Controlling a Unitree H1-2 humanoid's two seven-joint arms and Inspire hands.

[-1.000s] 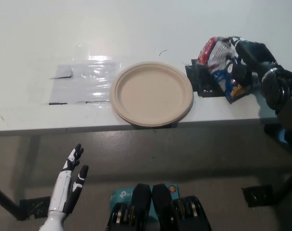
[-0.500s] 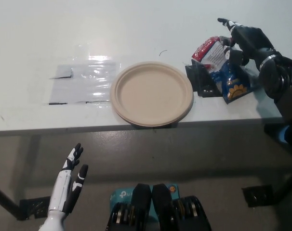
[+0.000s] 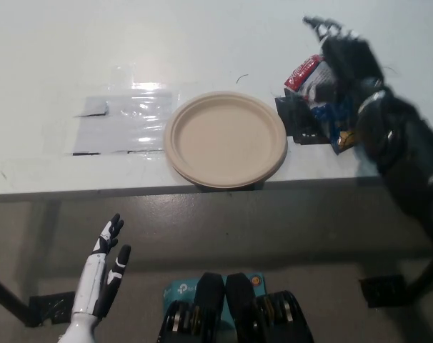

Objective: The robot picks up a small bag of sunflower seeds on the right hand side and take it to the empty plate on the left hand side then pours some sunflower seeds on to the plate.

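On the white table (image 3: 202, 43) the empty beige paper plate (image 3: 225, 138) lies near the front edge, its near rim reaching just over this edge. To the plate's right, beside it but not touching, is the small bag of sunflower seeds (image 3: 318, 89); it is red, white and blue, with a yellow spot low on the blue part, and its printed writing is too blurred to read. The black right hand (image 3: 343, 56) is over the bag and covers most of it; the hand is blurred, some fingertips point away past the bag's far side, and it does not grip the bag but is open above it. A clear plastic sheet (image 3: 123, 123) lies flat on the table at the plate's left. The white left hand (image 3: 102, 275) rests low below the table edge, fingers apart, holding nothing.
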